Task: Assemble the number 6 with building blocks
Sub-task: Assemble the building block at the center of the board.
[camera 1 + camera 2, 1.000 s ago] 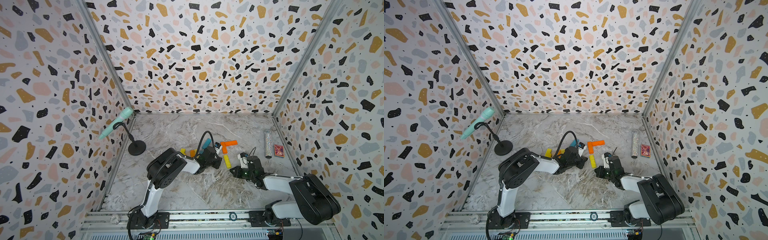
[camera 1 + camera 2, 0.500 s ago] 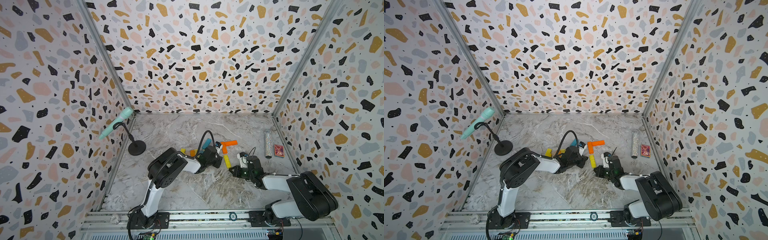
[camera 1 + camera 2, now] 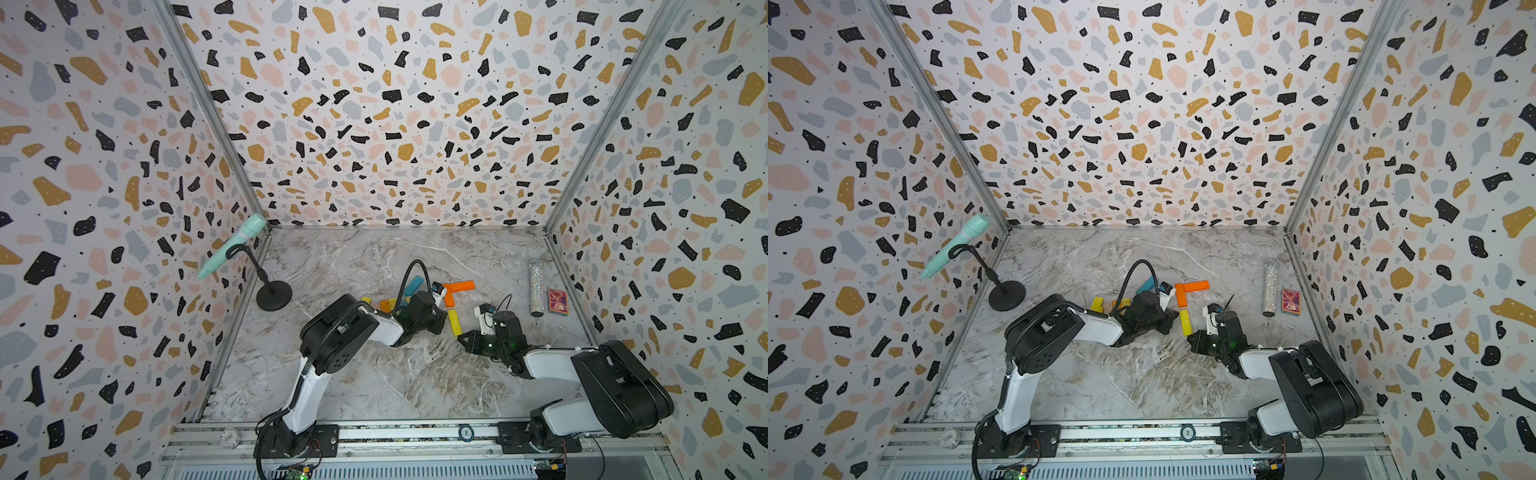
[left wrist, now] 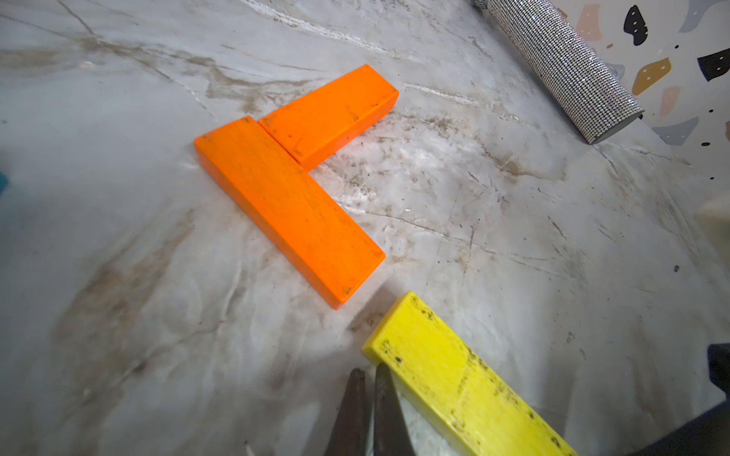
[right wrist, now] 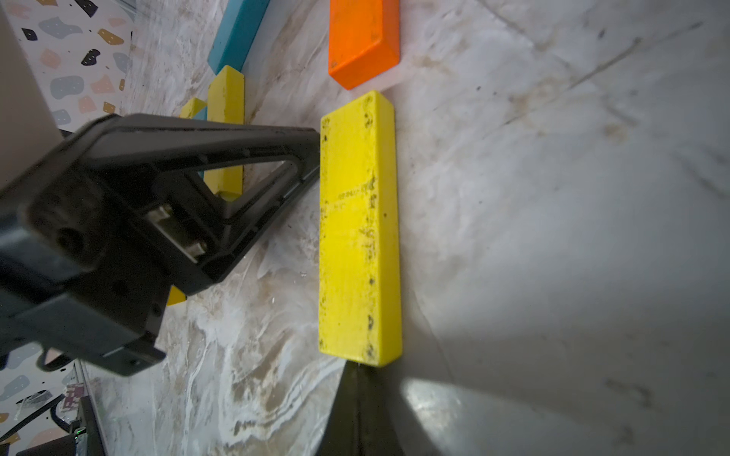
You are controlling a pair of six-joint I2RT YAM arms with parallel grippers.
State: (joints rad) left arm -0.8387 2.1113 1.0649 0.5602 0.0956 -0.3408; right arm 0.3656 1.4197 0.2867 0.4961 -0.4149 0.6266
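Two orange blocks [image 4: 292,205] [image 4: 332,110] lie flat in an L on the marble floor. A yellow block [image 5: 359,229] lies flat just past the long orange one, in line with it, also seen in a top view [image 3: 454,322]. My left gripper [image 4: 369,373] is shut and empty, its tips against the yellow block's long side. My right gripper [image 5: 357,369] is also shut and empty, its tips at that block's short end. More blocks lie beyond the left arm: a blue block [image 5: 237,31], a second yellow block [image 5: 225,118] and a small mixed pile [image 3: 386,303].
A glittery tube [image 3: 537,286] and a small red patterned box [image 3: 557,301] lie by the right wall. A mint microphone [image 3: 232,245] on a black stand [image 3: 272,295] sits at the left wall. Terrazzo walls enclose three sides.
The right arm's elbow has shifted slightly. Both grippers stay shut beside the yellow block, and the blocks lie where they were.
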